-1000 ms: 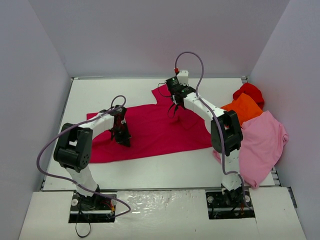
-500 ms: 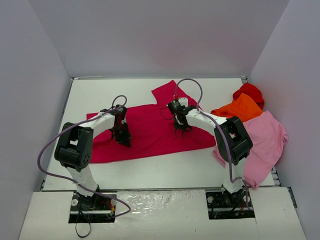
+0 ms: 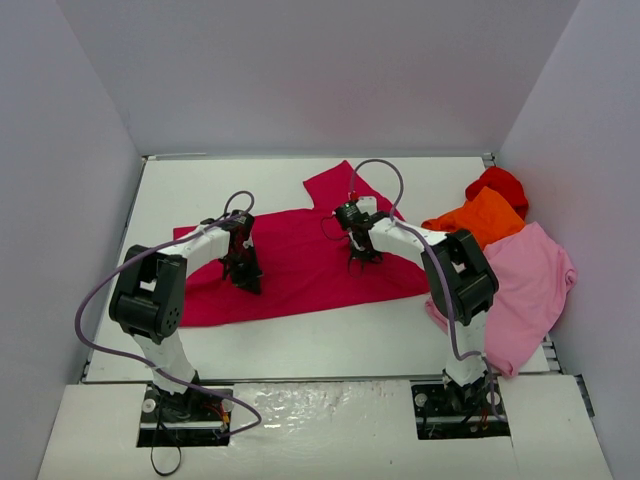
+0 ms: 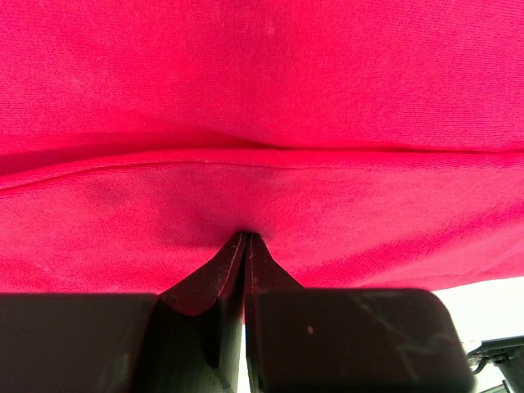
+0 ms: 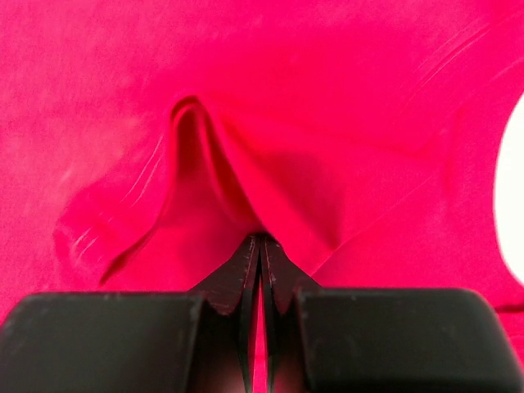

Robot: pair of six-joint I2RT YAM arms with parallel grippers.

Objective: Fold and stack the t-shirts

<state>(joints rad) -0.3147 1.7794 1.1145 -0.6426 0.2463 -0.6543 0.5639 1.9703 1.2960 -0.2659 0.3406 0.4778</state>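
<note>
From my remote station I saw a white table point(image 3: 250, 345) boxed in on three sides by plain, pale grey walls: a back wall point(image 3: 320, 70), a left wall point(image 3: 55, 200) and a right wall point(image 3: 590, 130). The light was soft and even. A white panel point(image 3: 320, 425) ran along the near edge.

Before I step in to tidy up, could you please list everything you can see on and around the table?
raspberry-red t-shirt: one, raspberry red, spread flat across the middle of the table
orange t-shirt: one, orange, bunched at the right side
bright red t-shirt: one, bright red, crumpled behind the orange one
pale pink t-shirt: one, pale pink, at the right edge, draping over it
table: one, white
walls: three, pale grey, around the table
cables: two, lilac-grey, one looping off each arm
left gripper: one, black, shut on the raspberry-red t-shirt's left part
right gripper: one, black, shut on a raised pucker of the same shirt
</note>
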